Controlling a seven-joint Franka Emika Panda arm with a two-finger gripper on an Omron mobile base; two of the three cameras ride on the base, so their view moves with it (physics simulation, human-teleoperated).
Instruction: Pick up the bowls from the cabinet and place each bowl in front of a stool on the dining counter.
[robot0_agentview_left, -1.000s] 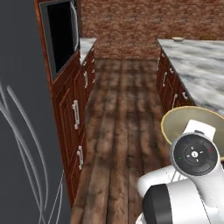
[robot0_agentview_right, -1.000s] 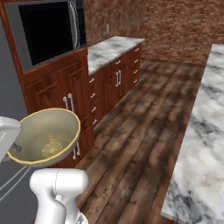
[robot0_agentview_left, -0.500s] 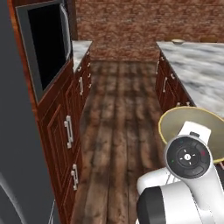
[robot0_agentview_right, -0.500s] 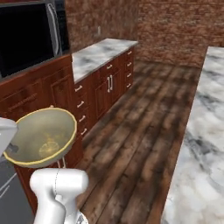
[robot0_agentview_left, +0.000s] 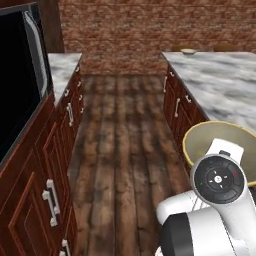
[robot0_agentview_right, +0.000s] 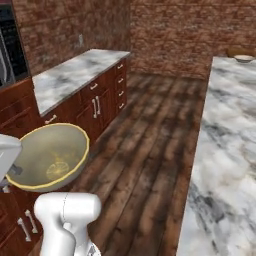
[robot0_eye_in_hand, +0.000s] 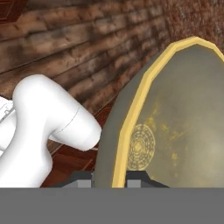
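Note:
My gripper (robot0_eye_in_hand: 109, 177) is shut on the rim of the deep grey-olive bowl (robot0_eye_in_hand: 175, 118) with its yellowish rim, and holds it tilted on edge above the floor. That bowl (robot0_agentview_left: 220, 141) sits just beyond my hand beside the dining counter (robot0_agentview_left: 225, 85), and at the left near the lower units in the right base view (robot0_agentview_right: 47, 157). A shallow cream bowl (robot0_agentview_right: 244, 58) rests at the far end of the dining counter (robot0_agentview_right: 225, 150). A brown stool backrest (robot0_agentview_left: 224, 48) peeks up behind that end. The cabinet is in view below the oven.
A black oven (robot0_agentview_left: 20, 90) fills the tall unit on the left. A short marble worktop (robot0_agentview_right: 75, 75) over drawer units runs to the brick wall (robot0_agentview_left: 130, 30). The wooden floor aisle (robot0_agentview_left: 120, 140) lies between the units and the counter.
The base has driven and turned, so the whole scene has shifted: the grey fridge has left the picture and the oven has slid to the left. The bowl stays in my grip.

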